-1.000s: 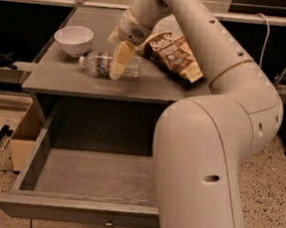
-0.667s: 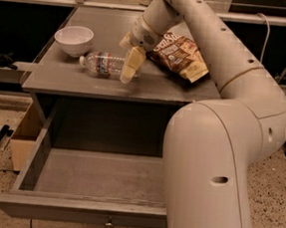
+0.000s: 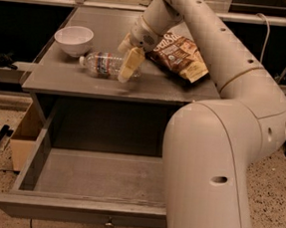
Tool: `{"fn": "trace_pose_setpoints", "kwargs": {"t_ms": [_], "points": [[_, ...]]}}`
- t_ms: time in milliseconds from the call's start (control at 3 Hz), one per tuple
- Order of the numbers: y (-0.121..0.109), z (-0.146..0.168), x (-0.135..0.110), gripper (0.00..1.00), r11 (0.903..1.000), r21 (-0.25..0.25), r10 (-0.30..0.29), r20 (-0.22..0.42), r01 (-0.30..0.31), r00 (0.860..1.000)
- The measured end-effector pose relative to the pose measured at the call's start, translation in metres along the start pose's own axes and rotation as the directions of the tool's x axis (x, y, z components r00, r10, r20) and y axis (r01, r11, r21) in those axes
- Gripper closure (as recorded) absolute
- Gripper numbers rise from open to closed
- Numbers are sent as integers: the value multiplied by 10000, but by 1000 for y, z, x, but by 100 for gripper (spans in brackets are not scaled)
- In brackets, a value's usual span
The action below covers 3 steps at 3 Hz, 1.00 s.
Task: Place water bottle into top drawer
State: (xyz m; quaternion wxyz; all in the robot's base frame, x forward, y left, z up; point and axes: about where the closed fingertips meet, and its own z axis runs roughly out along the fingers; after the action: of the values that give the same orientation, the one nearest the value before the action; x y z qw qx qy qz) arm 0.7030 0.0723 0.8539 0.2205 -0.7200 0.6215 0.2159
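Small clear ribbed plastic water bottle point(image 3: 105, 64) lies on its side on the grey wooden table point(image 3: 61, 79), at 4 o'clock from the round white bowl point(image 3: 73, 39). Cream two-finger gripper point(image 3: 126, 64) straddles the base end of the water bottle, jaws apart. Brown chip bag point(image 3: 180, 57) lies at 2 o'clock. Wide grey wooden top drawer point(image 3: 74, 210) stands open at 6 o'clock.

Gripper point(image 3: 128, 61) at water bottle point(image 3: 100, 64) on table point(image 3: 75, 83)

Cream end effector point(image 3: 128, 66) at clear, red-blue-banded water bottle point(image 3: 103, 64)
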Motion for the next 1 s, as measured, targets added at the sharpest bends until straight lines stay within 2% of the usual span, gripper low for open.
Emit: {"fn": "trace_pose_setpoints", "kwargs": {"t_ms": [1000], "points": [[0, 0, 0, 87, 10000, 0, 0, 0, 0, 10000]]}}
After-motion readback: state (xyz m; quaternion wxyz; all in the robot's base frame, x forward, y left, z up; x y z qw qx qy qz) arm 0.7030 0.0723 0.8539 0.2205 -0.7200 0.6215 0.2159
